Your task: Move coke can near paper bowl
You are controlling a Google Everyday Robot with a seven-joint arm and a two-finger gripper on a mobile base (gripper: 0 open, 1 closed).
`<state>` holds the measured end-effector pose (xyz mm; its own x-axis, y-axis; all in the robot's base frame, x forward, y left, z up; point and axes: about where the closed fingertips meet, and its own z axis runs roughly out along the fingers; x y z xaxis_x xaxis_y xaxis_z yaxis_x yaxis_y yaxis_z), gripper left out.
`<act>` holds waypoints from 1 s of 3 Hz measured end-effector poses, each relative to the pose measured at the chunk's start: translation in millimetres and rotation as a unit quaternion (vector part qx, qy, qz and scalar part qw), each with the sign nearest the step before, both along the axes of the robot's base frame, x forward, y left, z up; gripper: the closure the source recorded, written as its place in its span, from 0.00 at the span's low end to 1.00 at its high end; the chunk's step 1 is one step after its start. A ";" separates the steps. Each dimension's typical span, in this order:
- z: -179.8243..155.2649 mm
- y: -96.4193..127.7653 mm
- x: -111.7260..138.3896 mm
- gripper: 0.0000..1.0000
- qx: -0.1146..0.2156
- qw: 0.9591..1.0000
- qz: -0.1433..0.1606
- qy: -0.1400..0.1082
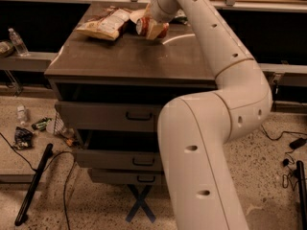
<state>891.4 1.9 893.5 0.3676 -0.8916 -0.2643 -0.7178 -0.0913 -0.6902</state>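
The coke can [143, 26], red with a silver top, lies on its side at the far middle of the brown table [129, 56]. My gripper [152, 28] is at the can, reaching in from the right, and is opening, with a cream finger [156, 30] across its red body. The paper bowl [135, 15] is an off-white rim just behind and left of the can, mostly hidden by my wrist. The can is very close to the bowl.
A tan and brown snack bag [104, 24] lies left of the can. A green bag [181, 18] peeks out behind my arm on the right. Drawers [139, 115] stand open below the tabletop. Bottles, litter and cables lie on the floor at left.
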 end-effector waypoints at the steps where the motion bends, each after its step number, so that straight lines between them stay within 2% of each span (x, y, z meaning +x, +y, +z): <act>1: -21.1 -4.4 1.9 0.27 -0.015 1.000 -0.007 0.022; 2: -23.2 -9.3 1.3 0.00 -0.018 0.999 -0.008 0.026; 3: -2.4 -18.8 -3.3 0.00 -0.003 1.000 -0.006 0.014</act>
<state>888.1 -16.9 891.1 0.3491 -0.8976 -0.2692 -0.7378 -0.0861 -0.6695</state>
